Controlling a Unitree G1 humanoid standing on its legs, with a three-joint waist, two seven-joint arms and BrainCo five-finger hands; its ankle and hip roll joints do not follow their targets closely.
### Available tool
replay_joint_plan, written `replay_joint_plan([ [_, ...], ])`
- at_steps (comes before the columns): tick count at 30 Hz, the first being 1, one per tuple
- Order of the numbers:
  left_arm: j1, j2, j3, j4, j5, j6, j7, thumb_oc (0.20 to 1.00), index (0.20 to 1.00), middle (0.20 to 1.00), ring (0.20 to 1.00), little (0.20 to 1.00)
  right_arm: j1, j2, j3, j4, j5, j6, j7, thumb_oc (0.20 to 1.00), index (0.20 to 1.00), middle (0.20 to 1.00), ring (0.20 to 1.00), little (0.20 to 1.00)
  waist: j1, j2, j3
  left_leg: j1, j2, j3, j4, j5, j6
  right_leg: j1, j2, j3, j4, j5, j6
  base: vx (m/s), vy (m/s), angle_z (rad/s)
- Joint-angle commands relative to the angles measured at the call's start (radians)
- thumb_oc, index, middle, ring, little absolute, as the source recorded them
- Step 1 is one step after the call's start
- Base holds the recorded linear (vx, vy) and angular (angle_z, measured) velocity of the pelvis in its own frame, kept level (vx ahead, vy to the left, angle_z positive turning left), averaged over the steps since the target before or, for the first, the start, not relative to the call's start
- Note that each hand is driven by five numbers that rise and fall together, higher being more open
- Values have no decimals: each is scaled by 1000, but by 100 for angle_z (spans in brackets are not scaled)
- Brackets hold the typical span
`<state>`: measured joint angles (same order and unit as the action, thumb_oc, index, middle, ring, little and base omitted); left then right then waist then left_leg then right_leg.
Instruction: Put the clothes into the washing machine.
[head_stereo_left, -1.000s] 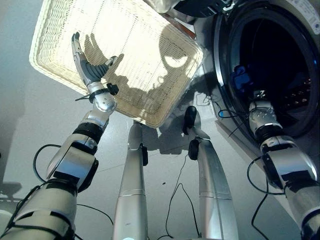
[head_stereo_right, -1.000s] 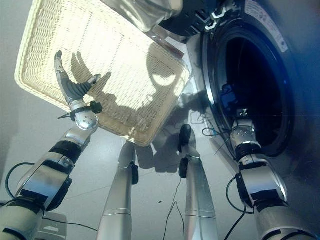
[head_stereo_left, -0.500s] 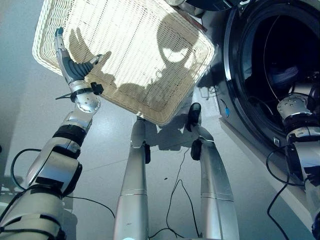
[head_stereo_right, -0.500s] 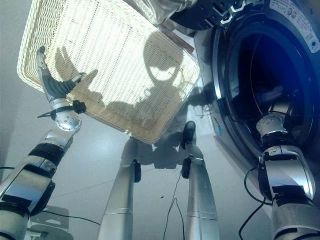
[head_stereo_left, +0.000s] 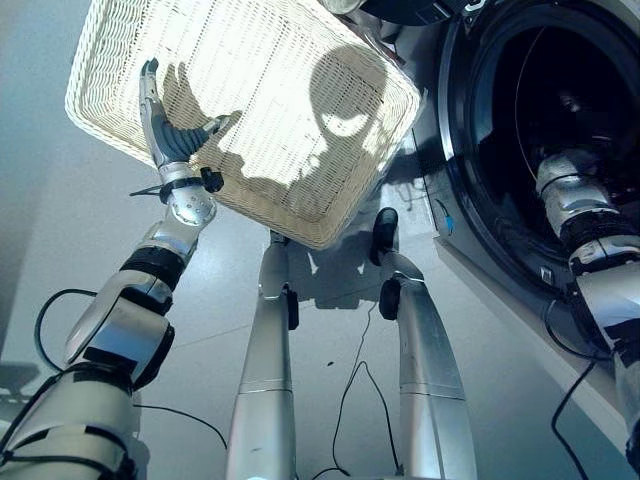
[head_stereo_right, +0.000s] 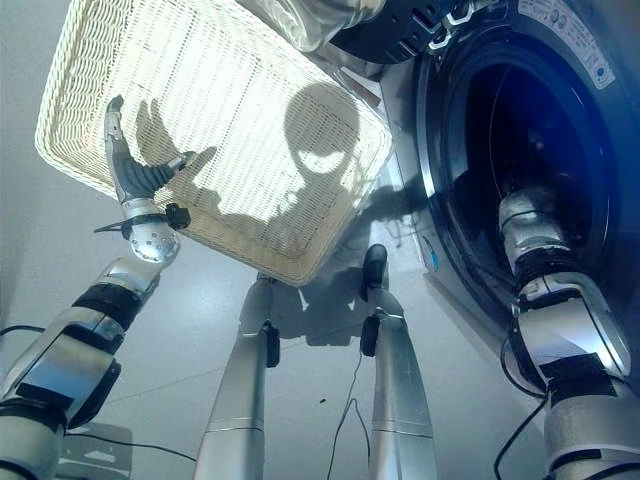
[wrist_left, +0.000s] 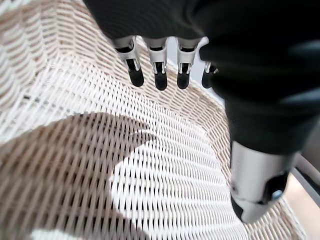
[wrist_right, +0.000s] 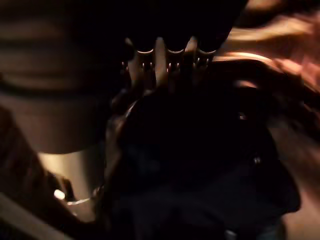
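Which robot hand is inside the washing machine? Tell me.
The right robot hand: its arm reaches through the washing machine door into the dark drum. The left robot hand hangs open over the wicker basket.

Nothing readable here, honestly. There's a small white sticker (head_stereo_right: 573, 42) with print on the washing machine (head_stereo_right: 452, 210) front, up by the top of the door ring, but the print is way too tiny to make out. No numbers, labels or signs on the wicker basket (head_stereo_left: 100, 110) either.
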<state>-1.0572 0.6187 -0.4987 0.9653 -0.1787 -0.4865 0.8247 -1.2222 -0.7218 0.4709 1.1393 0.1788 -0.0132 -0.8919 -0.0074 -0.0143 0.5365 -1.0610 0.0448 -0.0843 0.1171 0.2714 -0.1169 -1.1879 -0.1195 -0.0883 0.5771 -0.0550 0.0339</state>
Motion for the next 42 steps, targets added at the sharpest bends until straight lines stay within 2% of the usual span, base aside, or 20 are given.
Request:
replay_joint_plan([
  [1, -80, -40, 29, 37, 1, -34, 34, 1000, 1000, 1000, 1000, 1000, -7, -56, 70, -27, -158, 46, -76, 1000, 1000, 1000, 1000, 1000, -1, 33, -16, 7, -60, 69, 170, -203, 37, 97, 63, -31, -226, 128, 88, 0, 0, 0],
  [4, -84, -44, 35, 36, 8, -30, 46, 1000, 1000, 1000, 1000, 1000, 22, -36, 98, -66, -246, 58, -82, 1000, 1000, 1000, 1000, 1000, -7, 33, -16, 6, -60, 75, 164, -205, 39, 94, 66, -30, -230, 123, 89, -25, 22, 4],
  [10, -60, -52, 53, 26, 18, -30, 47, 1000, 1000, 1000, 1000, 1000, 104, -14, 102, -143, -297, 13, -88, 1000, 1000, 1000, 1000, 1000, -18, 30, -16, 16, -62, 81, 165, -209, 38, 99, 71, -21, -228, 117, 87, -13, 17, 2],
  [14, -3, -66, 70, 10, 42, -25, 27, 1000, 1000, 1000, 1000, 1000, 206, 17, 90, -213, -344, -26, -55, 1000, 1000, 1000, 1000, 1000, -27, 27, -16, 46, -66, 84, 170, -218, 41, 118, 79, -9, -223, 115, 84, -15, 30, 0],
  [18, 84, -91, 89, 0, 56, -24, -6, 1000, 1000, 1000, 1000, 1000, 322, 46, 92, -292, -397, -52, -18, 1000, 1000, 1000, 1000, 1000, -34, 21, -16, 115, -70, 91, 158, -217, 46, 174, 82, -1, -232, 121, 85, -37, 59, -4],
  [24, 250, -138, 118, -3, 88, -30, -57, 1000, 1000, 1000, 1000, 1000, 483, 115, 95, -340, -478, -99, 52, 1000, 1000, 1000, 1000, 1000, -26, 16, -16, 298, -72, 96, 99, -209, 47, 343, 75, -2, -267, 122, 89, -55, 19, -6],
  [27, 334, -146, 130, 0, 117, -23, -105, 1000, 1000, 1000, 1000, 1000, 562, 155, 95, -336, -509, -135, 107, 1000, 1000, 1000, 1000, 1000, -16, 16, -16, 415, -67, 89, 61, -212, 49, 453, 61, -5, -298, 117, 93, -14, -19, 2],
  [29, 396, -154, 131, 0, 144, -15, -142, 1000, 1000, 1000, 1000, 1000, 611, 178, 105, -343, -542, -180, 180, 1000, 1000, 1000, 1000, 1000, -7, 16, -16, 494, -66, 83, 39, -216, 48, 531, 51, -10, -320, 114, 98, -14, -44, 4],
  [31, 444, -156, 122, -1, 161, -7, -172, 1000, 1000, 1000, 1000, 1000, 649, 189, 123, -370, -547, -193, 242, 1000, 1000, 1000, 1000, 1000, 0, 18, -16, 562, -65, 79, 18, -217, 46, 598, 42, -16, -337, 110, 101, -5, -38, 5],
  [36, 620, -180, 110, 0, 199, 3, -255, 1000, 1000, 1000, 1000, 1000, 809, 196, 104, -396, -491, -287, 381, 1000, 1000, 1000, 1000, 1000, 20, 23, -17, 757, -68, 61, -50, -216, 41, 806, 22, -22, -396, 99, 108, 20, -24, 4],
  [37, 689, -195, 105, 12, 211, -6, -273, 1000, 1000, 1000, 1000, 1000, 877, 207, 86, -386, -458, -306, 432, 1000, 1000, 1000, 1000, 1000, 24, 22, -59, 801, -63, 63, -83, -212, 39, 860, 13, -23, -429, 102, 113, 100, -16, 8],
  [39, 753, -205, 106, 21, 223, -8, -310, 1000, 1000, 1000, 1000, 1000, 953, 216, 61, -375, -433, -328, 465, 1000, 1000, 1000, 1000, 1000, 27, 19, -97, 848, -61, 63, -116, -210, 36, 916, 7, -24, -462, 101, 117, 152, -18, 13],
  [42, 865, -221, 118, 49, 243, 2, -398, 1000, 1000, 1000, 1000, 1000, 1075, 264, -29, -272, -243, -330, 626, 1000, 1000, 1000, 1000, 1000, 25, 11, -193, 951, -53, 64, -163, -207, 34, 1038, 1, -32, -514, 99, 122, 217, -40, 9],
])
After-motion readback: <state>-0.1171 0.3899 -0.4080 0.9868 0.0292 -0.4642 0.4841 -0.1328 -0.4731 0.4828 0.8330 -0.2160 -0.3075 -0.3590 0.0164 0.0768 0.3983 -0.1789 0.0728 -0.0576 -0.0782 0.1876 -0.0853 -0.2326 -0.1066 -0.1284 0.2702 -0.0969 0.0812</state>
